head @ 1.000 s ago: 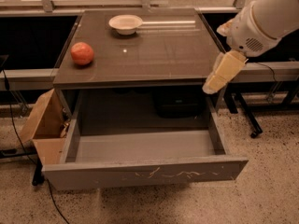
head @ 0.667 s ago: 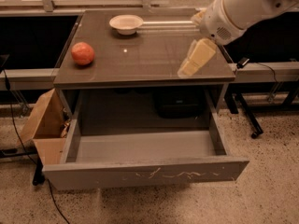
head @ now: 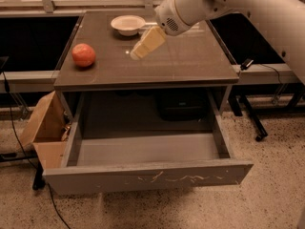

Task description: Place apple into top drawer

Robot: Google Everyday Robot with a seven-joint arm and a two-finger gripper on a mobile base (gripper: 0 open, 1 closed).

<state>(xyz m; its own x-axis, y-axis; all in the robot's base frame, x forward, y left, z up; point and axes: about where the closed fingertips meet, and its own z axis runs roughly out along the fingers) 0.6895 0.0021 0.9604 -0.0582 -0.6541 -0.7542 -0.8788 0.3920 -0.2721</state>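
The apple (head: pixel 83 55), round and reddish-orange, sits on the brown tabletop (head: pixel 190 61) near its left edge. The top drawer (head: pixel 147 176) is pulled out below the tabletop, with a grey scratched front panel and a black object inside at the back right. My gripper (head: pixel 137 52) hangs over the middle of the tabletop, to the right of the apple and apart from it, with the white arm reaching in from the upper right.
A shallow cream bowl (head: pixel 127 24) stands at the back of the tabletop, just behind the gripper. A tan cardboard box (head: pixel 44 130) sits on the floor left of the drawer. A dark object (head: pixel 183 104) is under the table. Black table legs (head: pixel 248 116) stand at right.
The arm has swung left across the tabletop, from beyond its right edge to its middle, bringing the gripper closer to the apple. The apple, bowl and drawer have not moved.
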